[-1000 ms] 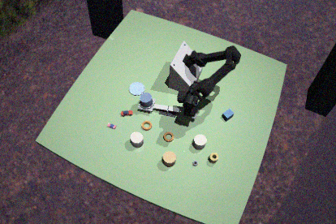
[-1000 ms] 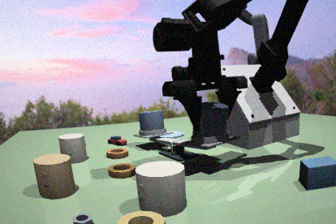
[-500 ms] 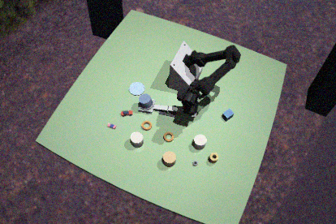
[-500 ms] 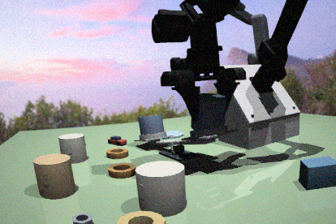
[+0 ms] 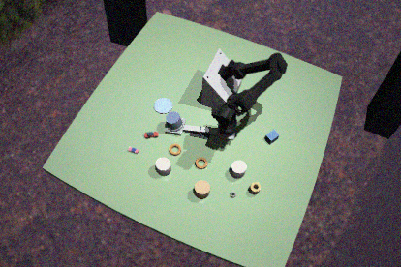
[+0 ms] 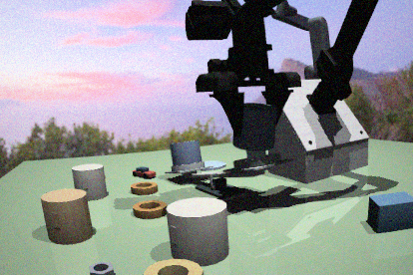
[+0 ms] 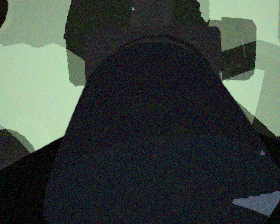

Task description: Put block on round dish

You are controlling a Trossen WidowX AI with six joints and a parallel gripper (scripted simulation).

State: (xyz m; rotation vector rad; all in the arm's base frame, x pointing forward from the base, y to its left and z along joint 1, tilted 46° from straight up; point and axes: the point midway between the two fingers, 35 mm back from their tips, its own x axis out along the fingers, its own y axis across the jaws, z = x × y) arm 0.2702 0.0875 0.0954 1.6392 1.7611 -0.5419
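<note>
Exterior view: over the pale green desk [image 5: 121, 72] [image 6: 30, 178] [image 7: 30, 95], the dark pincer [image 5: 227, 131] [image 6: 255, 136] [image 7: 155, 141] is clamped on a cup [image 6: 256, 124] [image 7: 150, 110], upright just above its end of the balance [image 5: 195, 129] [image 6: 211, 173]. The cup should be light and stiff, its smooth wall probably a bit slippery; a level grip on opposite sides of the wall suits it. It looks dark slate blue in shadow, flat-topped and round. The other cup [image 5: 173, 120] [image 6: 186, 153], greyer blue in the light, stands on the far end, beside the pale blue dish [image 5: 163, 105] [image 6: 215, 164]. Whether the block lies under the lifted cup, I cannot tell; if so, its opposite faces would be the place to grip.
</note>
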